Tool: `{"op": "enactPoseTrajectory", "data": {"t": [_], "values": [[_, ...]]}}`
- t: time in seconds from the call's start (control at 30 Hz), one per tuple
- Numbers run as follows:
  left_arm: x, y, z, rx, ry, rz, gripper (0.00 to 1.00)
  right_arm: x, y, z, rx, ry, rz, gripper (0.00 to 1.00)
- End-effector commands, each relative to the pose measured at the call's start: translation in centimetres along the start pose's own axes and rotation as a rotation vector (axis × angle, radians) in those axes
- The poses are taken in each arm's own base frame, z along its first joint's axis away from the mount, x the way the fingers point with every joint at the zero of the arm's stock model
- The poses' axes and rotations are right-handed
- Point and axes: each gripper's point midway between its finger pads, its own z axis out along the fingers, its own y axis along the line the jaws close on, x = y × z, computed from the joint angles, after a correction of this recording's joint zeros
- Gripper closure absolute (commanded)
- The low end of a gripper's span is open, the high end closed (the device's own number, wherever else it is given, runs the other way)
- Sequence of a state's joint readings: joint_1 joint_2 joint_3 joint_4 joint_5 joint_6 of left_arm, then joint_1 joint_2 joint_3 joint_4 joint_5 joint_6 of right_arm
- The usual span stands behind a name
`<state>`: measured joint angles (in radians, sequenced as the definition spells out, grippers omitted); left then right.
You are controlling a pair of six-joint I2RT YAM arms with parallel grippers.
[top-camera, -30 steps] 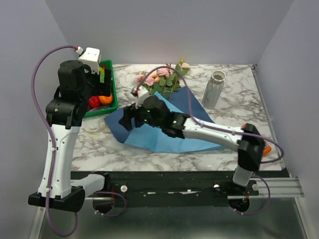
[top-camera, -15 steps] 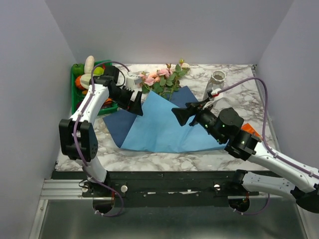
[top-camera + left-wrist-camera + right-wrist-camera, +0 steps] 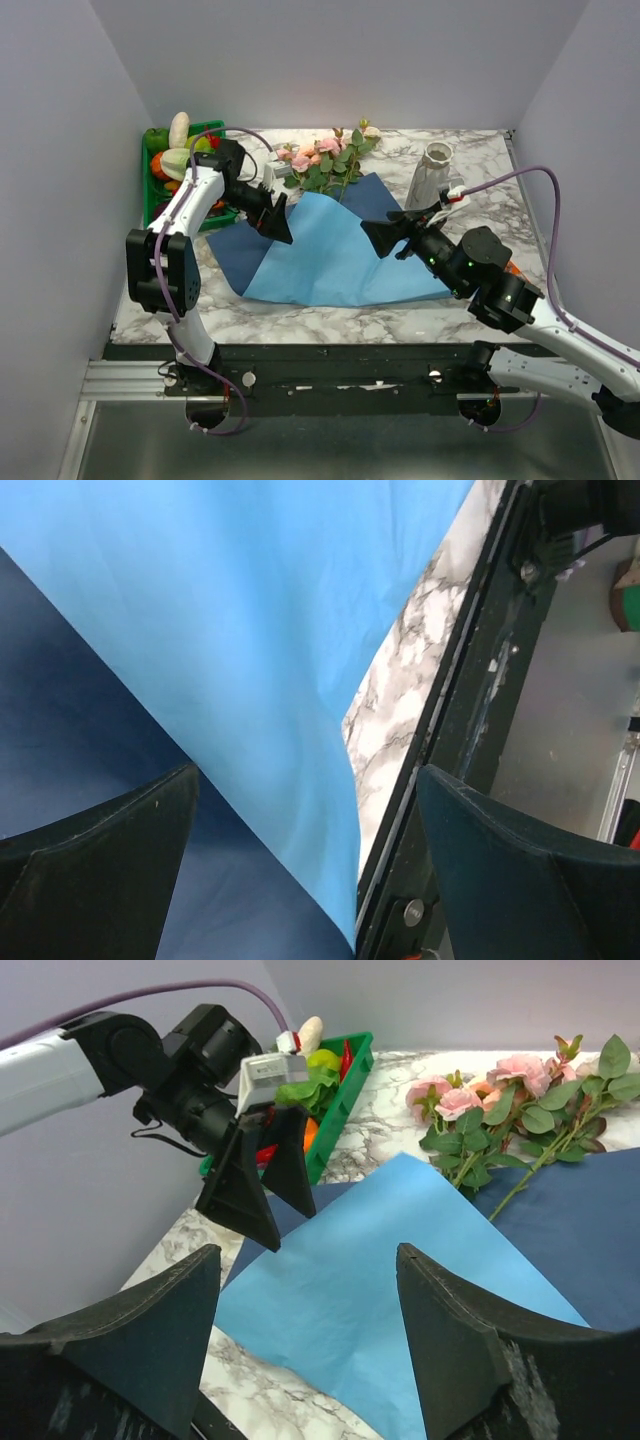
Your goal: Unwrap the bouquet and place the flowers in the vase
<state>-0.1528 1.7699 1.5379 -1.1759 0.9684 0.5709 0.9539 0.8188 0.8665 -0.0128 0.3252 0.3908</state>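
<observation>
We saw left gripper (image 3: pixel 278 226) and right gripper (image 3: pixel 381 235) both spread wide, empty, above blue paper (image 3: pixel 330 255); flowers (image 3: pixel 325 160) at its far edge.

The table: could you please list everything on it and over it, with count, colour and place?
table: one, white-grey marble, under everything
paper: one sheet, blue, one side lighter and one darker, lying open mid-table
flowers: one bunch, pink, peach and cream with green leaves, lying at the far middle, stems on the paper's far corner
vase: one, whitish-grey, upright, far right of the paper
tray: one, green, far left corner
vegetables: several, mixed colours, in the tray
left gripper: one, black, open, over the paper's far left edge
right gripper: one, black, open, over the paper's right side, holding nothing
</observation>
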Motion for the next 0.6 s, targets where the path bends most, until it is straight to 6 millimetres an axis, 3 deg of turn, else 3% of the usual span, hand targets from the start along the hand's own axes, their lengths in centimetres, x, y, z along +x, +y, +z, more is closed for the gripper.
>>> {"op": "enactPoseTrajectory", "data": {"t": [0.0,0.33,0.47,0.57], "values": [[0.1,3.7,0.8,-0.141,0.0,0.008,0.01,-0.2,-0.6,-0.6,0.022,0.001,0.003,0.22],[-0.1,4.6,0.5,-0.22,-0.012,0.024,0.01,0.1,-0.6,-0.8,0.021,0.006,0.018,0.23],[0.6,2.3,1.9,-0.064,0.005,0.032,0.05,0.0,-0.5,-0.8,0.022,0.006,0.025,0.24],[1.7,0.6,2.8,0.023,0.056,0.035,0.15,-0.2,-0.8,-0.9,0.033,-0.005,0.028,0.26]]}}
